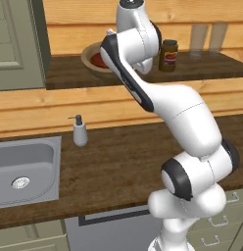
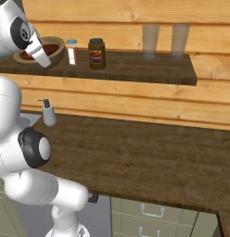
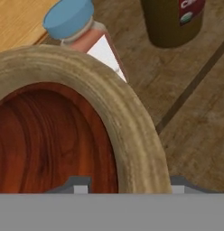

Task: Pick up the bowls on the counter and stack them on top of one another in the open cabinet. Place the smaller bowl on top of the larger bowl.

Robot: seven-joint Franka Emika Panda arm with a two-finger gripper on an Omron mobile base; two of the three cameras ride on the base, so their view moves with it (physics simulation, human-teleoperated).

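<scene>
Nearest the base, the dark wood-grain counter [image 1: 118, 162] carries a steel sink [image 1: 25, 169] set into its left end and a soap dispenser [image 1: 80, 131] standing just to the right of it against the wall. Above, the white arm reaches up and back into the open cabinet [image 2: 135, 67], whose dark shelf floor holds everything else. The gripper [image 3: 127, 186] hangs close over the larger bowl [image 3: 132, 131]; its two dark tips sit well apart, one over the bowl's hollow and one outside the thick tan rim, so the jaws stand spread and hold nothing. The smaller bowl [image 3: 46, 135] lies nested inside the larger one, its reddish-brown grain showing within the rim. In the right base view the stacked pair sits at the shelf's left end, partly behind the hand. Just beyond the bowls stands a small blue-capped shaker [image 2: 72, 51], and next to it a dark jar [image 2: 96, 53] with a red label.
</scene>
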